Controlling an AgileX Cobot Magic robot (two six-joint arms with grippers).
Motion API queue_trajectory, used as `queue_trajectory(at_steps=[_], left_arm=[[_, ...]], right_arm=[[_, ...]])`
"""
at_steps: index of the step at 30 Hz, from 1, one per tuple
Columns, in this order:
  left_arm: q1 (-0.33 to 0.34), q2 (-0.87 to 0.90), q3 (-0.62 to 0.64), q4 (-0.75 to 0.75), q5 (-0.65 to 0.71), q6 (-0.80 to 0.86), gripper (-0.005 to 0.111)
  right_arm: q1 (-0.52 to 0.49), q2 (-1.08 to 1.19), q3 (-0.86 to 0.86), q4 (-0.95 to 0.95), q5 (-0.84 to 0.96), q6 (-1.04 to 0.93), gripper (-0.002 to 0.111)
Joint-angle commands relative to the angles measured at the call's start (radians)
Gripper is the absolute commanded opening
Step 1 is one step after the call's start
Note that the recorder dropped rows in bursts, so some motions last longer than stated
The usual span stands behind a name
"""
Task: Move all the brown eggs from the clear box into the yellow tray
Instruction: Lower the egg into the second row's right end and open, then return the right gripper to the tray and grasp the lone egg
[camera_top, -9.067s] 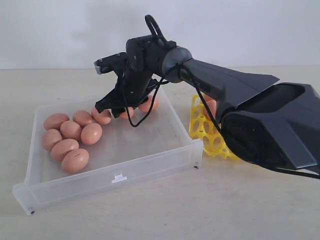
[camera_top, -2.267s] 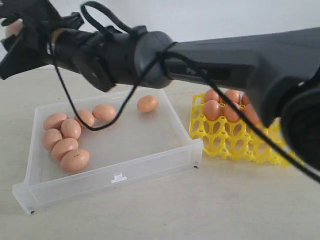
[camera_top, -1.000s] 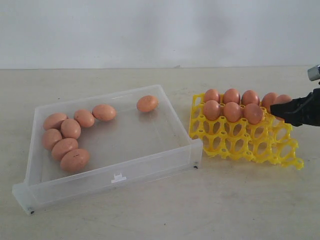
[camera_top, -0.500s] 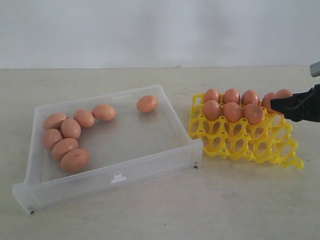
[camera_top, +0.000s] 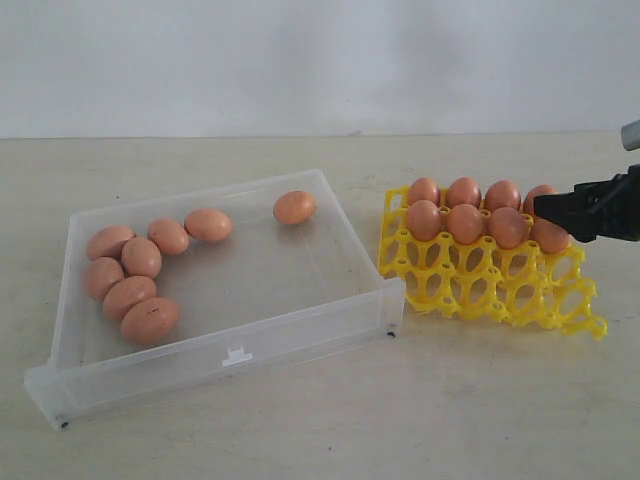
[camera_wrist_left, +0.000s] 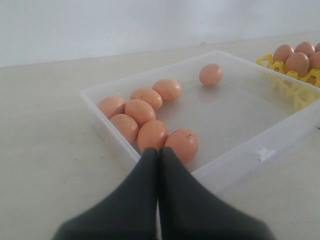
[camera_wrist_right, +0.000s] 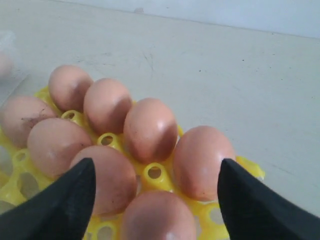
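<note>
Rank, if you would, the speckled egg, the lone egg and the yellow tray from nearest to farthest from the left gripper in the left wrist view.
1. The speckled egg, in the clear box just ahead of the shut left gripper.
2. The lone egg, by the box's far wall.
3. The yellow tray, outside the box, past that wall.

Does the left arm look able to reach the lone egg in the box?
Likely yes: nothing stands over the lone egg in the open-topped clear box; other eggs lie apart. The left gripper is shut.
</note>
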Motion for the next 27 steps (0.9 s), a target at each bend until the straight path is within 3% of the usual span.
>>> queue_trajectory(at_steps=[1, 4, 8, 10, 12, 16, 19, 23, 25, 27], left_arm=[[0.000, -0.003, -0.003, -0.008, 0.000, 0.001, -0.004], [0.000, -0.003, -0.003, -0.008, 0.000, 0.001, -0.004], [0.000, -0.003, -0.003, -0.008, 0.000, 0.001, -0.004], [0.000, -0.003, -0.003, -0.008, 0.000, 0.001, -0.004], [0.000, -0.003, -0.003, -0.008, 0.000, 0.001, -0.004], [0.000, -0.003, -0.003, -0.008, 0.000, 0.001, -0.004], [0.000, -0.003, -0.003, -0.008, 0.000, 0.001, -0.004], [0.000, -0.003, -0.003, -0.008, 0.000, 0.001, -0.004], [0.000, -0.003, -0.003, -0.008, 0.000, 0.001, -0.004], [0.000, -0.003, -0.003, -0.008, 0.000, 0.001, -0.004]], right_arm=[[-0.006, -0.031, -0.004, 0.009, -0.094, 0.016, 0.066], [0.017, -0.084, -0.004, 0.041, -0.328, 0.025, 0.049], [0.181, -0.179, -0.026, 0.093, -0.385, 0.011, 0.000], [0.331, -0.207, -0.068, 0.100, -0.350, -0.009, 0.001], [0.484, -0.204, -0.136, 0.115, -0.198, -0.062, 0.000], [0.791, -0.139, -0.305, 0.197, 0.327, -0.331, 0.000], [0.949, -0.026, -0.479, 0.366, 0.800, -0.634, 0.000], [0.989, 0.199, -0.834, 0.653, 1.358, -0.676, 0.000], [0.986, 0.284, -1.022, 0.907, 1.656, -0.872, 0.000], [0.978, 0.360, -1.202, 1.184, 1.907, -1.192, 0.000]])
